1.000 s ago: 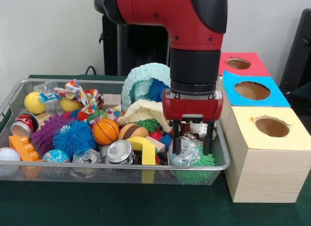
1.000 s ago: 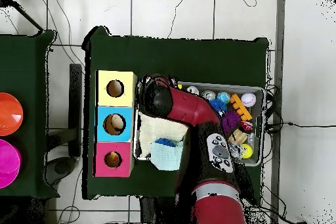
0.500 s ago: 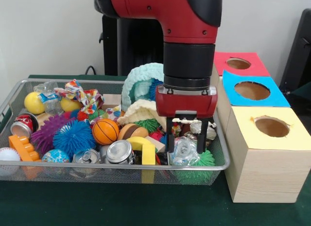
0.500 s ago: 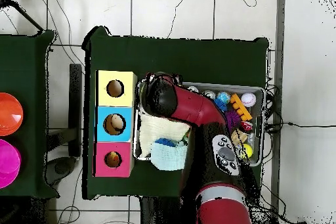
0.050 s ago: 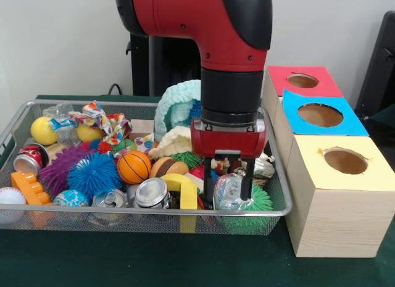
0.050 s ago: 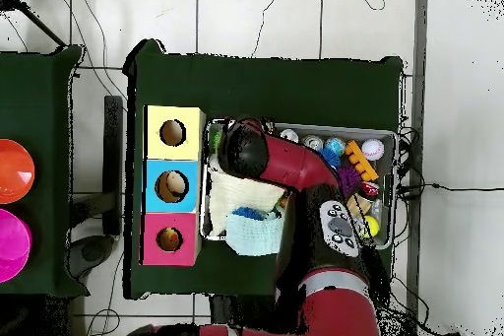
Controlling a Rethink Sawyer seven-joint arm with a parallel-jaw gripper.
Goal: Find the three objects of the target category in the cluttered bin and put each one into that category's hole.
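A crinkly clear plastic bottle point(image 5: 227, 191) is straddled by the black tool point(image 5: 227, 189) at the front right corner of the wire mesh bin point(image 5: 142, 218).

The tool's two fingers point(image 5: 208, 188) are spread apart, one on each side of the bottle; a firm squeeze cannot be made out. Green spiky balls point(image 5: 259, 203) are seen just beside the bottle, and a silver drink can point(image 5: 150, 193) and a small orange basketball point(image 5: 134, 167) lie to its left. The red and black arm point(image 6: 285, 163) is stretched over the bin. Three wooden boxes with holes stand beside the bin on the dark green bench point(image 5: 148, 262): yellow-topped point(image 5: 344, 160), blue-topped point(image 5: 321, 115) and red-topped point(image 5: 303, 81).
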